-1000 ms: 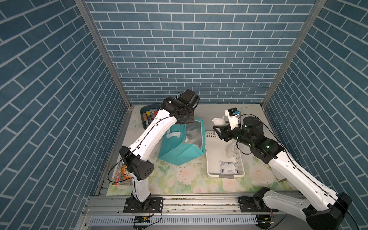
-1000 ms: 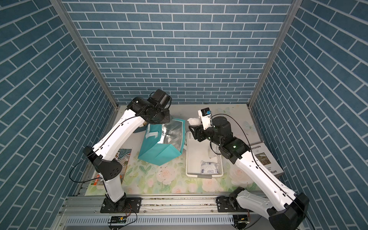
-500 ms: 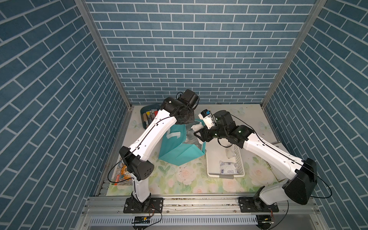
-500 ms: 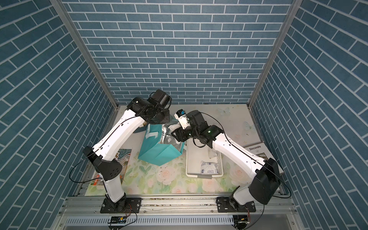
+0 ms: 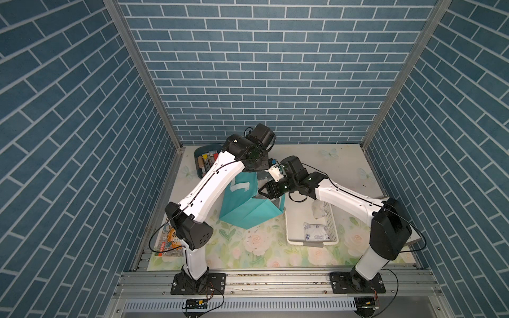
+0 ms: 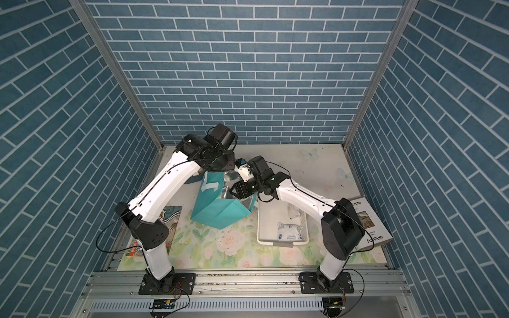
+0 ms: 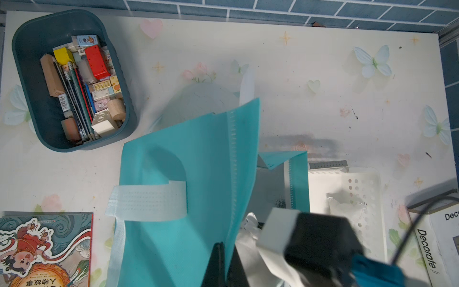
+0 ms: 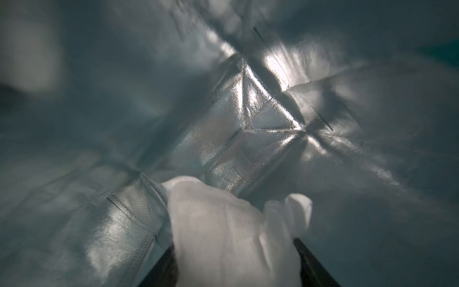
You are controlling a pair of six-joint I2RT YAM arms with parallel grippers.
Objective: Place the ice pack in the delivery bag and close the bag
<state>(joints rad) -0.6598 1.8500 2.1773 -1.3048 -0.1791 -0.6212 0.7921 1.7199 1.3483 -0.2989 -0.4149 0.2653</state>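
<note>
**Fig.** Left end effector (image 7: pixel 227 248) is pressed together on the teal wall of the delivery bag (image 5: pixel 248 209) near its rim, one finger each side. Judged purpose: to hold that wall up so the mouth stays open, since soft fabric would likely sag shut. Right end effector (image 8: pixel 236 266) pinches the ice pack (image 8: pixel 223 216), a white pouch. Its jaws are part-spread round the pouch's bulk, and the pack juts out beyond the fingertips. Pack and end effector are inside the bag, w/ foil lining (image 8: pixel 248 139) on all sides. Whether the pack touches the bag floor: not yet, it is held clear. White basket (image 5: pixel 311 242) stands on the counter (image 5: pixel 316 159) just beside the bag, w/ a similar pack (image 5: pixel 315 232) in it.
</note>
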